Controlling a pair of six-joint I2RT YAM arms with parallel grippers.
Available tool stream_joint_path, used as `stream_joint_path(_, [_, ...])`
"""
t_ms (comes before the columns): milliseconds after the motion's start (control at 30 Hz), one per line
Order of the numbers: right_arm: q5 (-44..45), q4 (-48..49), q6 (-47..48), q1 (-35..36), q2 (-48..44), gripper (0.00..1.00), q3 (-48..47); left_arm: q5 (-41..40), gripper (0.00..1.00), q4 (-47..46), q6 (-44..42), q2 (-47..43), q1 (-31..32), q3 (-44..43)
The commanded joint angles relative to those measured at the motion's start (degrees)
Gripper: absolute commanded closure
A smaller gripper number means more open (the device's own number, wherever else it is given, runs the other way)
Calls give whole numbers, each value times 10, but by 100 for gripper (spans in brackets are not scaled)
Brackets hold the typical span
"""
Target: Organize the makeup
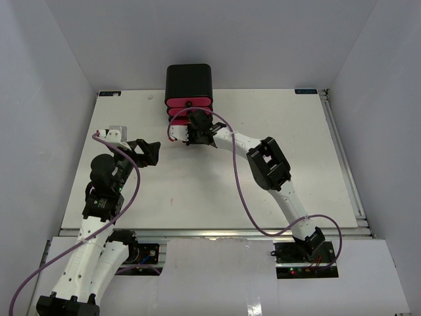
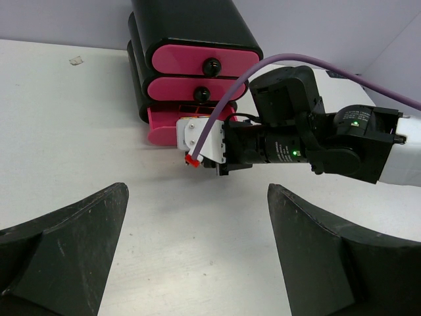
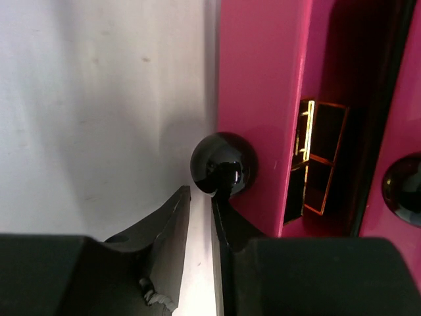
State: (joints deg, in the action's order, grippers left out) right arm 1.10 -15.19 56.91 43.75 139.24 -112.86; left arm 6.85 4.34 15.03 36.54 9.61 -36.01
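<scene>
Lipstick: we see one black-and-gold lipstick (image 3: 316, 158) lying inside the pulled-out bottom drawer (image 2: 163, 128) of the black box (image 1: 189, 79), just behind the pink front panel. We see no other makeup on the table (image 1: 197, 197).
Direction from the claw: the lipstick lies beyond the right claw (image 3: 200, 197), on the far side of the drawer front. The round black knob (image 3: 223, 161) stands between them.
Long axis: as far as we can judge, it runs along the drawer front, crosswise to the claw's reach.
Nearer arm: the right one, whose fingertips are at the knob. The left claw (image 2: 197, 191) hangs well apart over bare table, facing the box.
Right claw: its fingers are parted by only a thin slit, with nothing between them. One tip is right against the knob, though we cannot tell whether it presses on it.
Left claw: spread wide and empty.
Coming move, our guess: the drawer looks ready to be pushed shut, and the knob's place dead ahead of the right claw's tips is what that push depends on.
</scene>
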Motion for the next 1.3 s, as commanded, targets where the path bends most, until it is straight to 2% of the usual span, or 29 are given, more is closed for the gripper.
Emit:
stream_joint_path(0, [32,39,18,-13,27,72,-52,1,2,0,-5,-1,1,2])
stream_joint_path(233, [47,77,33,-20,43,67,-70,0,2,0,-5,2,1,3])
stream_joint_path(367, [59,113,36,-24,45,56,-61,-1,2,0,-5,5,1,2])
stream_joint_path(733, [69,166,38,-29,50,35,-47,-3,2,1,-6,5,1,2])
stream_joint_path(867, [66,166,38,-29,43,30,-40,-3,2,1,-6,6,1,2])
stream_joint_path(1067, [-3,144,17,-25,-45,31,69,-3,2,1,-6,5,1,2])
stream_joint_path(1233, [-96,41,-24,-19,-134,30,122,4,2,1,-5,5,1,2])
stream_joint_path(1267, [-140,17,-60,-18,-146,30,117,8,2,-1,-5,7,1,2])
